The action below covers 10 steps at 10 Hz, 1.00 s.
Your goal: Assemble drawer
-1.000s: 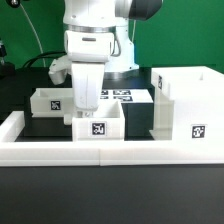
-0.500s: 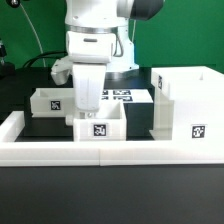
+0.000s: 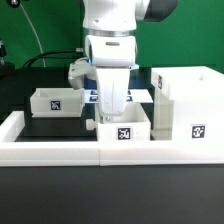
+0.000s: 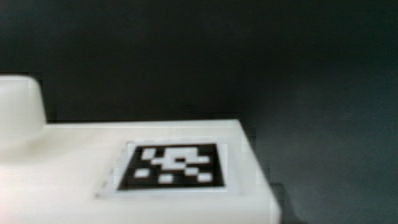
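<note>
In the exterior view my gripper (image 3: 113, 112) reaches straight down into a small white open-top tray (image 3: 125, 131) with a square tag on its front, and its fingers close on the tray's rear wall. This tray sits on the black table right beside the tall white box housing (image 3: 186, 104), on the exterior view's right. A second small tray (image 3: 55, 101) stands at the exterior view's left. The wrist view shows a white tagged surface (image 4: 175, 165) over the black table; my fingers do not show there.
A low white rail (image 3: 50, 152) edges the table's front and sides. The marker board (image 3: 142, 96) lies behind my arm, mostly hidden. The robot's base and cables stand at the back.
My gripper and the tagged tray have moved together toward the exterior view's right, from the middle of the table to just beside the housing. The other tray and the housing have not moved.
</note>
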Available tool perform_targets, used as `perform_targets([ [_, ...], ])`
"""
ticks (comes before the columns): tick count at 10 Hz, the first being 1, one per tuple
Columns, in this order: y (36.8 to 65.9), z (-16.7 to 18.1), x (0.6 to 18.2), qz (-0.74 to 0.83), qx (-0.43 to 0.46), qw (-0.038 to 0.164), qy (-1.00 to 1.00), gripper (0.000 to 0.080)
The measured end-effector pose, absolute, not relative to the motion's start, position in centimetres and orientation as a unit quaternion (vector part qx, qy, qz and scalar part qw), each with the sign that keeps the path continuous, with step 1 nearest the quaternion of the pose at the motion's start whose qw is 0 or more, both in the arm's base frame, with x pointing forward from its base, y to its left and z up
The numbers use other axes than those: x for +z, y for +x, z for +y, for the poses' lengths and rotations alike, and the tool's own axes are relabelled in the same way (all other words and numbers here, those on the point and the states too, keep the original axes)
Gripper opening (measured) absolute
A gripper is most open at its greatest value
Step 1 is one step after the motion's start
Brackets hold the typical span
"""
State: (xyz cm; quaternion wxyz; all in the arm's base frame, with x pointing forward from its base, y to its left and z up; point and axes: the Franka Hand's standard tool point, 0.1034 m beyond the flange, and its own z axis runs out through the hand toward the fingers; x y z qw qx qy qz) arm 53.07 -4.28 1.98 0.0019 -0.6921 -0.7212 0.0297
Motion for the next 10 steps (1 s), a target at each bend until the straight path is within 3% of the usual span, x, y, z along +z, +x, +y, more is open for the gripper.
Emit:
perform_targets([
  [10, 53.9, -2.0, 1.9, -0.732, 0.02, 0.005, -0.681, 0.0042],
])
